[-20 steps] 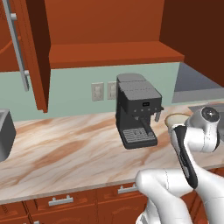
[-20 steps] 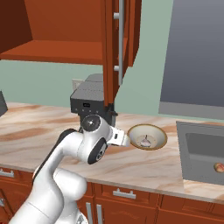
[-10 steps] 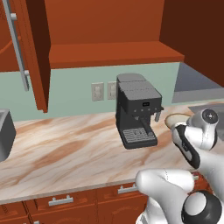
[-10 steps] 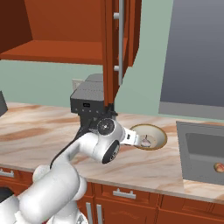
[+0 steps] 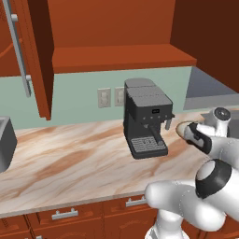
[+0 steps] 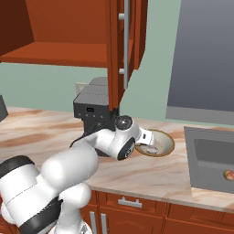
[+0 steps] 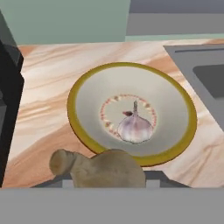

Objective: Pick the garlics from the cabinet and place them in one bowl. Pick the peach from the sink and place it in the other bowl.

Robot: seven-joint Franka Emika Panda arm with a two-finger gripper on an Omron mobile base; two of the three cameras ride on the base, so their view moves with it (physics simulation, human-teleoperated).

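Note:
A yellow-rimmed bowl (image 7: 94,98) stands on the marble counter between the coffee machine and the sink (image 7: 199,70). A pale whitish-pink garlic (image 7: 134,127) lies at its centre. My gripper (image 7: 107,175) hovers over the bowl's near edge, shut on the duller grey-brown garlic (image 7: 103,167). From the right base view, the gripper (image 6: 149,142) sits at the left rim of the bowl (image 6: 167,142). The peach (image 6: 228,175) lies in the dark sink (image 6: 203,157). The cabinet (image 6: 68,27) stands open above, its door handle (image 6: 126,36) hanging forward.
A black coffee machine (image 5: 144,119) stands on the counter just left of the bowl. A dark grey box (image 5: 4,140) sits at the counter's far left. The open cabinet door (image 5: 28,56) hangs above the counter. Drawers with short handles run below.
The arm has swung, carrying the hand and the grey-brown garlic a little to the right, toward the bowl. The gripper has stayed shut.

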